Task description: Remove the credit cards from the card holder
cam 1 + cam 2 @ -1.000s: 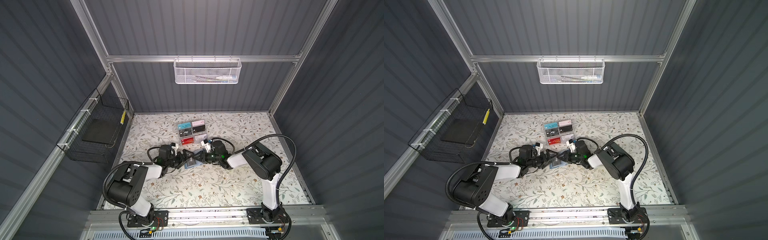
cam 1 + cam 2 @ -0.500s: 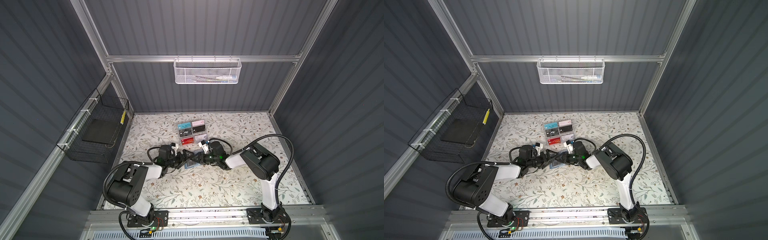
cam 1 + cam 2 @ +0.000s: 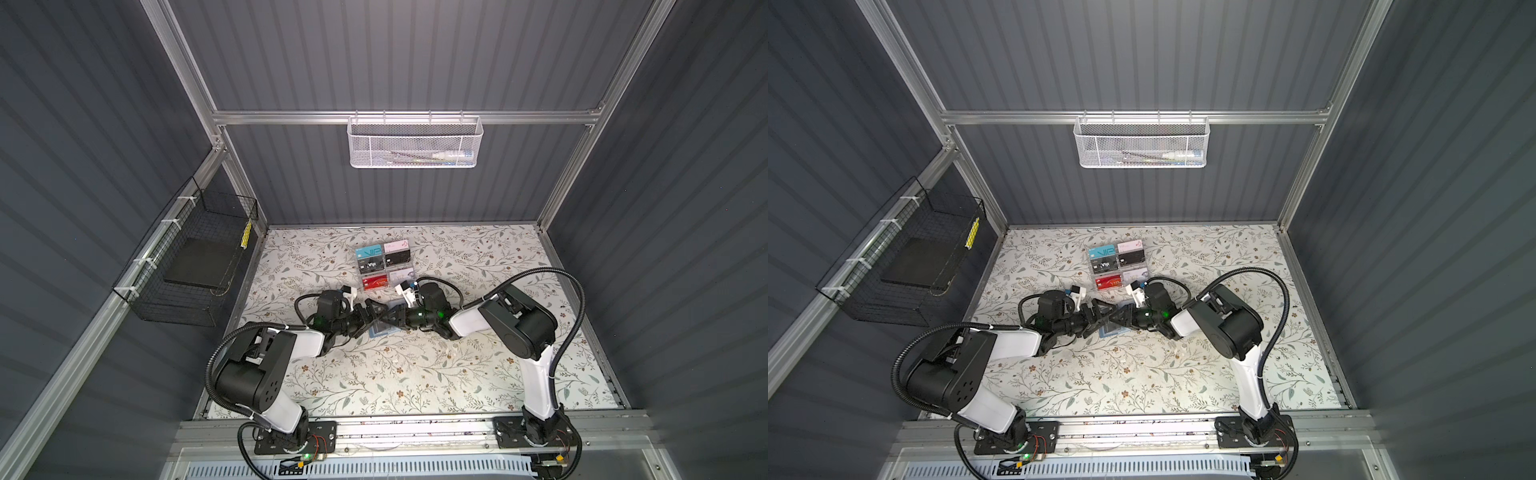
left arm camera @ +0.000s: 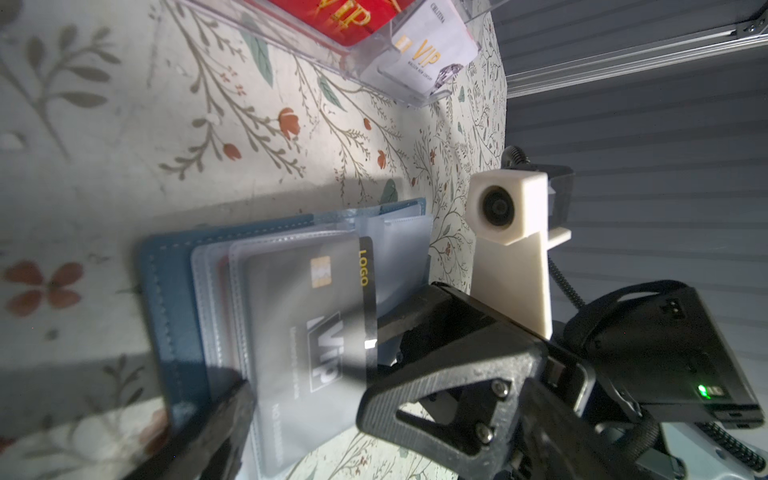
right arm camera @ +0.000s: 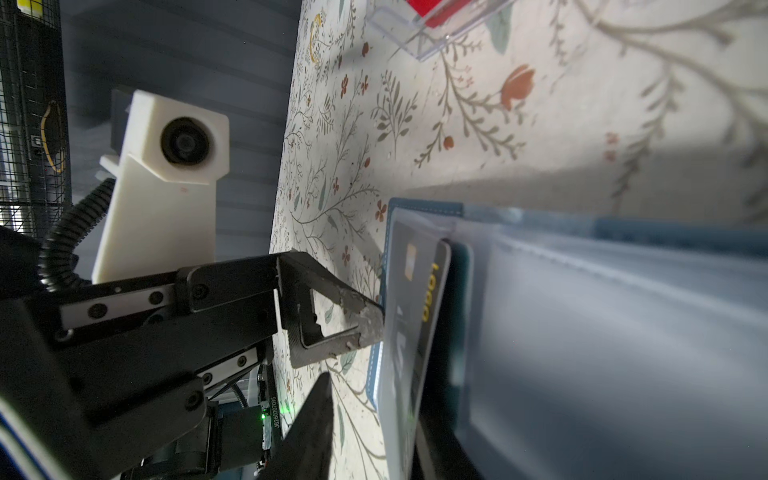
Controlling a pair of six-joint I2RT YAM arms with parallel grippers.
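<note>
The slate-blue card holder (image 4: 166, 299) lies open on the floral mat, in both top views (image 3: 383, 331) (image 3: 1113, 331) between the two grippers. A black VIP credit card (image 4: 320, 332) sits in a clear sleeve, its "LOGO" edge (image 5: 432, 291) poking out. My right gripper (image 3: 395, 319) straddles that edge, jaws narrow, with a gap showing beside one of its fingers (image 5: 316, 415). My left gripper (image 3: 371, 316) is open wide, and one of its fingertips (image 5: 365, 324) presses against the sleeve. Any further cards are hidden by the sleeves.
A clear acrylic rack (image 3: 384, 266) of coloured VIP cards stands just behind the grippers. A white wire basket (image 3: 415, 141) hangs on the back wall and a black wire basket (image 3: 195, 257) on the left wall.
My right gripper has crept left towards the holder and its jaws have narrowed a little around the card's edge. The left arm has stayed put.
</note>
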